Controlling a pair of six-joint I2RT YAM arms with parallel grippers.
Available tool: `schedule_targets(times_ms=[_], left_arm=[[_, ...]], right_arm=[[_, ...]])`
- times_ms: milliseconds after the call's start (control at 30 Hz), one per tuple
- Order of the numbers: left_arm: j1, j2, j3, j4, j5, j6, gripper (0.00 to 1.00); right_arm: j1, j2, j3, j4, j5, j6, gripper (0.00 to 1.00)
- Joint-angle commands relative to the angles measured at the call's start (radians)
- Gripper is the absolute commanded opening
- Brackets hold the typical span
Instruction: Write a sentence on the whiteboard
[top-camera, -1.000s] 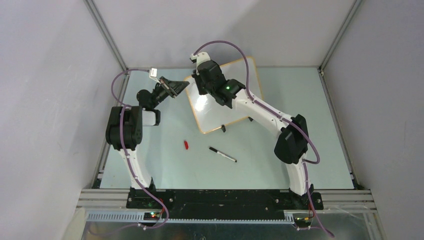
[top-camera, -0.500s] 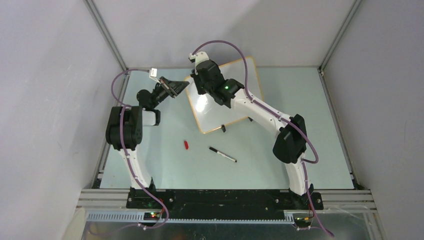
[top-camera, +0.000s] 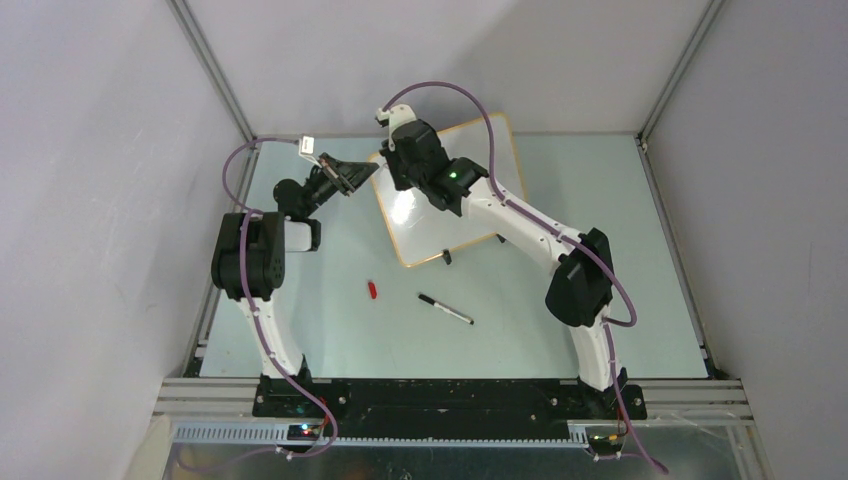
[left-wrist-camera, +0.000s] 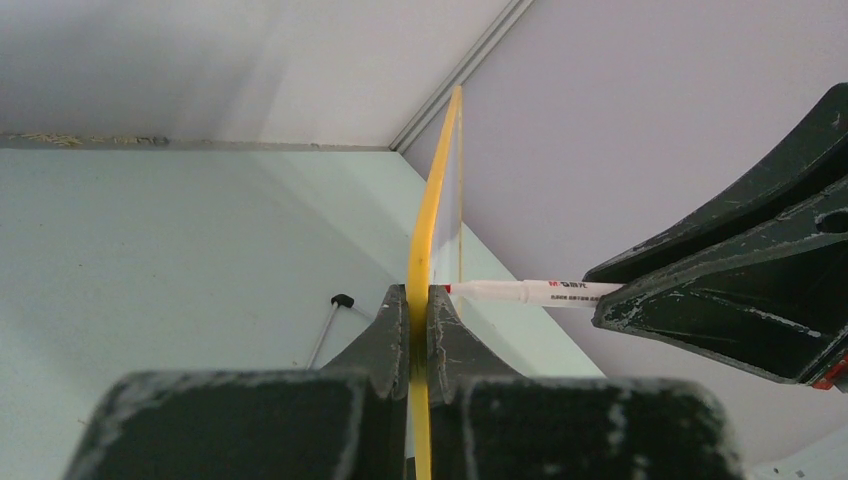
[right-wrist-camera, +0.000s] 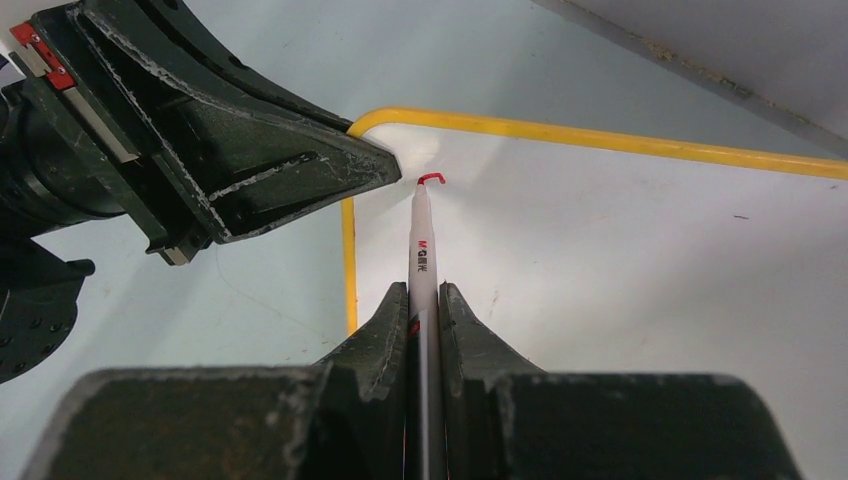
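Note:
The whiteboard (top-camera: 450, 210) lies tilted on the table, glossy white with an orange rim. My left gripper (top-camera: 366, 172) is shut on its left rim (left-wrist-camera: 425, 240), seen edge-on in the left wrist view. My right gripper (top-camera: 398, 160) is shut on a white marker with a red tip (right-wrist-camera: 421, 240), whose tip touches the board (right-wrist-camera: 620, 250) near its top left corner. A short red curved stroke (right-wrist-camera: 431, 178) is all of the sentence that shows. The marker also shows in the left wrist view (left-wrist-camera: 520, 291).
A black marker (top-camera: 445, 308) and a red cap (top-camera: 372, 290) lie on the table in front of the board. Two black clip feet sit at the board's near edge. Walls close in the table at back and sides.
My right gripper with the marker has shifted slightly at the board's top left corner. The left arm and board have not moved.

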Motion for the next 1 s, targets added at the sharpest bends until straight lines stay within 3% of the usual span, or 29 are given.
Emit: schedule_targets(times_ms=[0, 967], left_arm=[[-0.023, -0.018, 0.019, 0.032, 0.047, 0.049, 0.0], [-0.023, -0.025, 0.01, 0.035, 0.047, 0.052, 0.0]], right_arm=[[0.008, 0.007, 0.046, -0.007, -0.02, -0.012, 0.0], [0.011, -0.062, -0.086, -0.008, -0.012, -0.007, 0.0]])
